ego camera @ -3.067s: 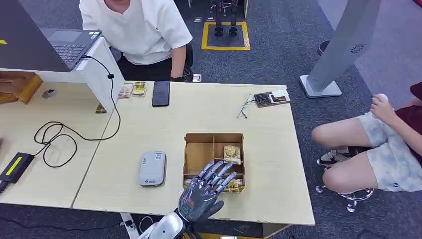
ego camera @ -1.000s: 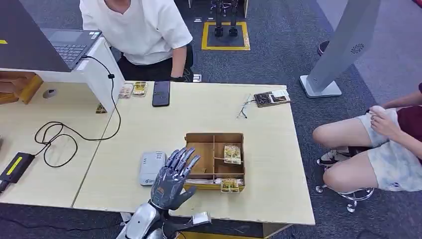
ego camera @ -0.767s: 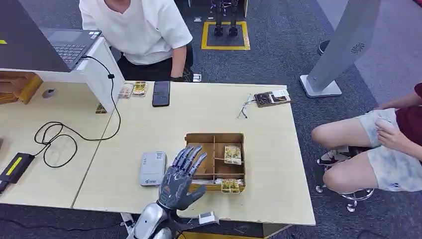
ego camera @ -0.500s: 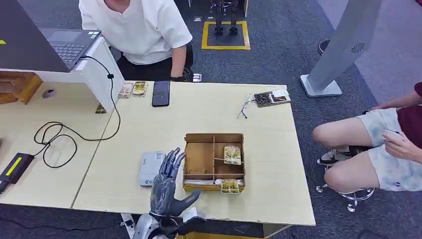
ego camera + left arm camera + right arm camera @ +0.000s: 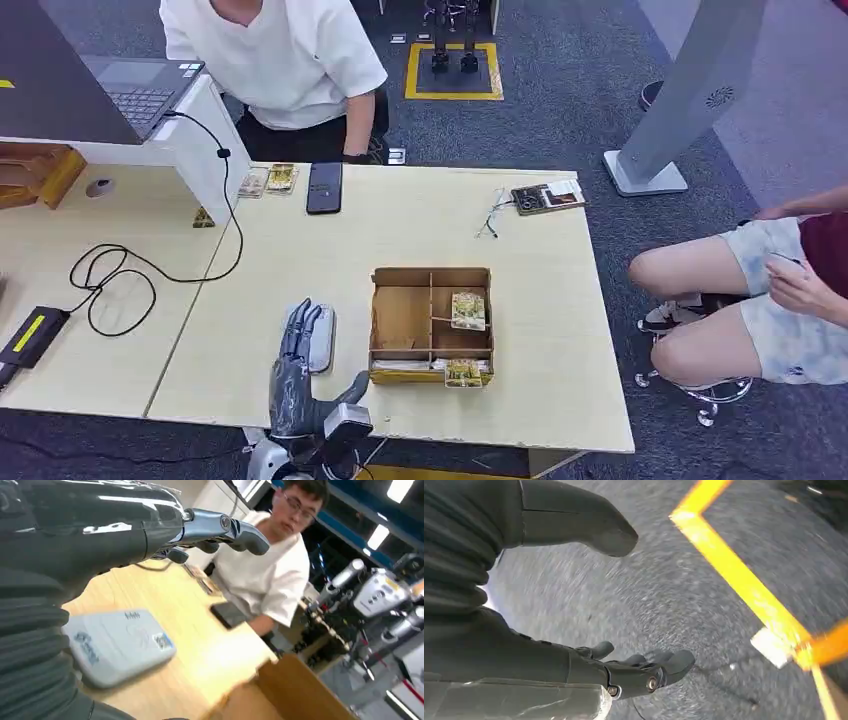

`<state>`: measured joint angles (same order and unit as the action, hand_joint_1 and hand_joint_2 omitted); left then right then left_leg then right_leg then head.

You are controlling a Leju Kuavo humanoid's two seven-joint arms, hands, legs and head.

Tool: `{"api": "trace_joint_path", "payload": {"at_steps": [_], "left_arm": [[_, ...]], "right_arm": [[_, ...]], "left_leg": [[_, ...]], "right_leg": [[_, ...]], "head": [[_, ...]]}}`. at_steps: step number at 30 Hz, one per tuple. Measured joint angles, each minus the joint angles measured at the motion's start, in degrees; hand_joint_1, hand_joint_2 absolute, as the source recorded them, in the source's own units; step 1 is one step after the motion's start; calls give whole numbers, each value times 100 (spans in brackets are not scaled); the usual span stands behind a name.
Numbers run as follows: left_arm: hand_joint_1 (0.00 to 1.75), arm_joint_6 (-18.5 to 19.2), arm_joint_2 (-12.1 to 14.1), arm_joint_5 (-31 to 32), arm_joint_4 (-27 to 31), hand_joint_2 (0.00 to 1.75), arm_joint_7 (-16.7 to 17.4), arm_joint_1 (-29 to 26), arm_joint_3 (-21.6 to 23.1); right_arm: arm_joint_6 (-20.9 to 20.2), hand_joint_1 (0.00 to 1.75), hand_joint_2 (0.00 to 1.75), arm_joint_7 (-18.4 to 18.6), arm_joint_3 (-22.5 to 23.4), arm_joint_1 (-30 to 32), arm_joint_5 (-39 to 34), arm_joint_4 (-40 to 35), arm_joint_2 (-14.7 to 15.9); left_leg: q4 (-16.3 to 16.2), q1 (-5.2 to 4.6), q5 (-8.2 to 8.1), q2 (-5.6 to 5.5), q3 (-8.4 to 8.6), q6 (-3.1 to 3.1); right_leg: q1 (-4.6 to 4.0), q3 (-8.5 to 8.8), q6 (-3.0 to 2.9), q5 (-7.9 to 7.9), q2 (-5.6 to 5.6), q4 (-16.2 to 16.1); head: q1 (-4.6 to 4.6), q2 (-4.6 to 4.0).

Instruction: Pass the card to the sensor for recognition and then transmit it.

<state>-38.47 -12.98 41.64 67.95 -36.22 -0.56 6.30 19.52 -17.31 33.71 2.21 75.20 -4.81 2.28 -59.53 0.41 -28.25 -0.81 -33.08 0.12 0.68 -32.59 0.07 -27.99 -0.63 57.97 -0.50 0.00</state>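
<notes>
My left hand (image 5: 298,375) hangs over the table's near edge with its fingers straight, apart and holding nothing. Its fingertips reach over the grey card sensor (image 5: 325,345). In the left wrist view the sensor (image 5: 115,642) lies flat on the wood just below the fingers (image 5: 220,527). Right of the sensor stands the brown divided box (image 5: 431,272), with one card (image 5: 467,310) in a right compartment and another card (image 5: 461,374) at its front edge. My right hand (image 5: 624,672) hangs over the grey floor, fingers apart and holding nothing.
A person in a white shirt (image 5: 270,60) sits behind the table, by a black phone (image 5: 323,187) and small cards (image 5: 265,180). A laptop (image 5: 130,90) and a looped black cable (image 5: 110,285) are at left. Another person (image 5: 760,290) sits at right.
My left hand has swung left from over the box to over the sensor, still holding nothing. The seated person at right shifted their hands.
</notes>
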Motion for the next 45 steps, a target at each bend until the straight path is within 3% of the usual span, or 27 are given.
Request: {"api": "trace_joint_path", "payload": {"at_steps": [4,8,13,14,21,22,27,33,37,41,45], "left_arm": [[0,2,-46,-22,-9,175,-48,107,-313],[0,2,-66,-46,-33,175,4,201,-424],[0,2,-52,-57,-63,175,92,316,-470],[0,2,-50,-61,-66,175,100,323,-475],[0,2,-35,-59,-66,175,65,248,-497],[0,2,-35,-31,-63,175,85,223,-497],[0,2,-35,170,-35,175,219,61,-232],[0,2,-81,450,81,175,264,-57,342],[0,2,-85,630,131,175,242,-49,445],[0,2,-92,1067,197,175,151,-44,450],[0,2,-83,1434,278,175,63,-47,485]], "right_arm": [[-37,0,175,177,742,-191,-1257,-212,-258],[-30,0,175,182,1318,-268,-1576,-395,-463],[-31,0,175,181,1711,-304,-1802,-586,-608],[-39,0,0,192,1790,-314,-1886,-616,-614],[-30,0,0,275,2225,-284,-2051,-804,-730],[-30,0,175,273,2235,-256,-1985,-830,-730],[-39,0,175,480,2131,-52,-1139,-903,-680],[-151,0,175,1239,1659,45,-395,-785,-630],[-146,0,175,1613,1626,39,-741,-717,-639],[-170,0,175,1922,1891,42,-1269,-743,-759],[-398,0,175,2090,2126,47,-1238,-852,-866]], "left_leg": [[-1,0,7,-3,2,1],[-1,0,7,-4,1,0],[0,0,7,-4,0,0],[0,0,7,-3,0,0],[-1,-1,6,-3,0,0],[-1,-1,5,-4,0,0],[-1,-1,4,-5,-2,1],[-1,-1,2,-1,-1,3],[-1,-1,3,-3,1,3],[0,0,5,-2,1,0],[0,0,5,-2,1,0]], "right_leg": [[0,1,-3,3,0,0],[0,1,-3,3,2,1],[0,0,-3,2,2,2],[0,0,-3,2,2,2],[0,0,-3,2,2,1],[1,0,-3,2,1,0],[1,-2,-1,0,2,0],[1,-2,-1,0,1,-1],[1,-1,-1,0,2,0],[0,-1,-3,1,1,2],[0,-1,-3,1,1,1]], "head": [[0,0],[0,0],[0,0],[2,0],[0,0],[0,0],[0,0],[2,0],[0,0],[0,0],[2,0]]}}
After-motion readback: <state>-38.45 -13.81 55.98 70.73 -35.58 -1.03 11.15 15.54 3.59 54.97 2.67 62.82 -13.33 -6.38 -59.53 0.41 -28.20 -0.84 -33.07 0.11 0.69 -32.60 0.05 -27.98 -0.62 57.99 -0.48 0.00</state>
